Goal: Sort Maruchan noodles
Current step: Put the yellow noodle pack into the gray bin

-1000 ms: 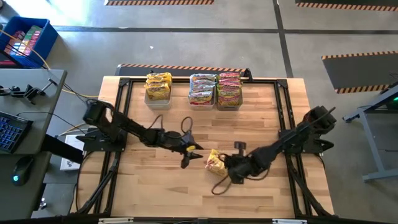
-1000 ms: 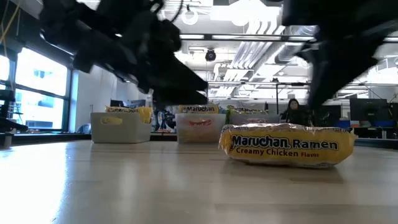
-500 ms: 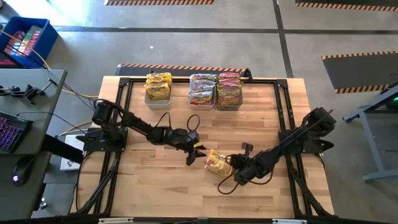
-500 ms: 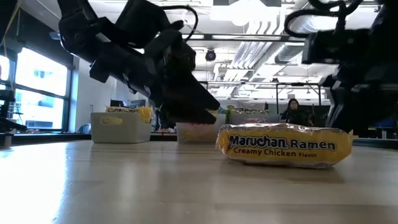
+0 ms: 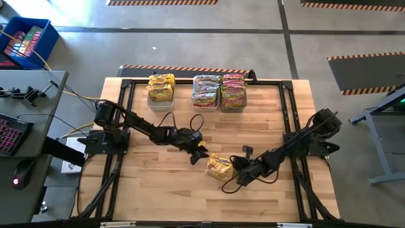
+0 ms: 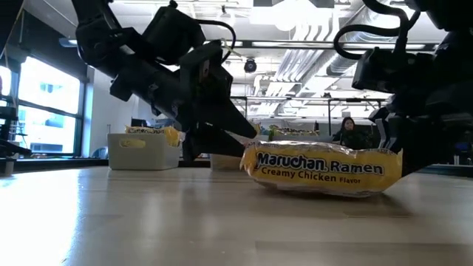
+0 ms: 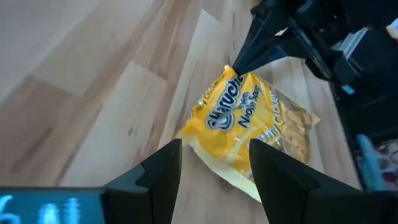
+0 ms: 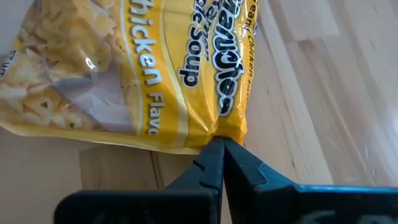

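Observation:
One yellow Maruchan noodles packet (image 5: 219,166), marked Creamy Chicken, lies on the wooden table (image 5: 158,190) near its middle; the low view shows its long side (image 6: 321,170). My right gripper (image 5: 235,171) is shut, with its tips at the packet's right end. My left gripper (image 5: 202,154) stands open just off the packet's left end. In the left wrist view its two fingers (image 7: 163,174) frame the packet's near corner (image 7: 205,134); I cannot tell whether they touch it. My right gripper meets the packet's right edge (image 8: 227,127) with its shut fingertips (image 8: 211,155), slanting down from the table's right side. Whether any of the seam sits between the tips cannot be told. The packet rests on the table.
Three bins stand in a row at the table's far edge: one with yellow packets (image 5: 161,88), one with blue-green ones (image 5: 206,92), one with pink-red ones (image 5: 233,92). Bare wood lies to the near left and near right of the grippers.
My right gripper has come down at the packet's right end and slid the packet a little toward the table's left. My left gripper has moved toward the packet, sunk a little and rolled about its own line, staying open.

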Robot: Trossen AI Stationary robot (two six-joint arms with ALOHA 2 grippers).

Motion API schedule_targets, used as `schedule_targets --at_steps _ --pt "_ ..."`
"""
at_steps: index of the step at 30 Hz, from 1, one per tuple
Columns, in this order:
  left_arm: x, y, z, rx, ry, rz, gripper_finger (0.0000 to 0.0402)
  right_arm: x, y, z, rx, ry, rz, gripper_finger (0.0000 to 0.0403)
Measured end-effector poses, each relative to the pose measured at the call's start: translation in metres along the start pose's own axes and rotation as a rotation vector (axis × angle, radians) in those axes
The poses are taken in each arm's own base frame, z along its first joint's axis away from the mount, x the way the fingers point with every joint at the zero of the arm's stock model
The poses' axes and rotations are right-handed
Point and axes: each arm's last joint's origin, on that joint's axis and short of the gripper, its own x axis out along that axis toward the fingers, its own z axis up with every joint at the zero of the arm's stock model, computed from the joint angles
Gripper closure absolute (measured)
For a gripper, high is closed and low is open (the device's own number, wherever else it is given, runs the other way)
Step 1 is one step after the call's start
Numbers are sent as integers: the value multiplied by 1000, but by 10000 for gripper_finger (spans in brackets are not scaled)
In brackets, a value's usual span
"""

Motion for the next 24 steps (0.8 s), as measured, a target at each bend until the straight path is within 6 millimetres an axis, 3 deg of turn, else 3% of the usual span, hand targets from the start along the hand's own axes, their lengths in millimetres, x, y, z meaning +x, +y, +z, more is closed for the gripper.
schedule_targets --at_steps 3,10,14,17,24 --pt "0 0 1 84 -12 1 224 0 1 1 -21 -5 10 403" --pt "0 -4 1 510 -30 0 224 0 1 1 -22 -7 15 403" --pt "1 -3 -1 672 -18 -16 224 0 1 1 -24 -7 15 403" --pt "6 0 -5 737 9 -43 224 0 1 1 -40 -9 15 403" --pt "40 2 -4 754 71 -111 224 2 -1 3 -38 -12 17 403"
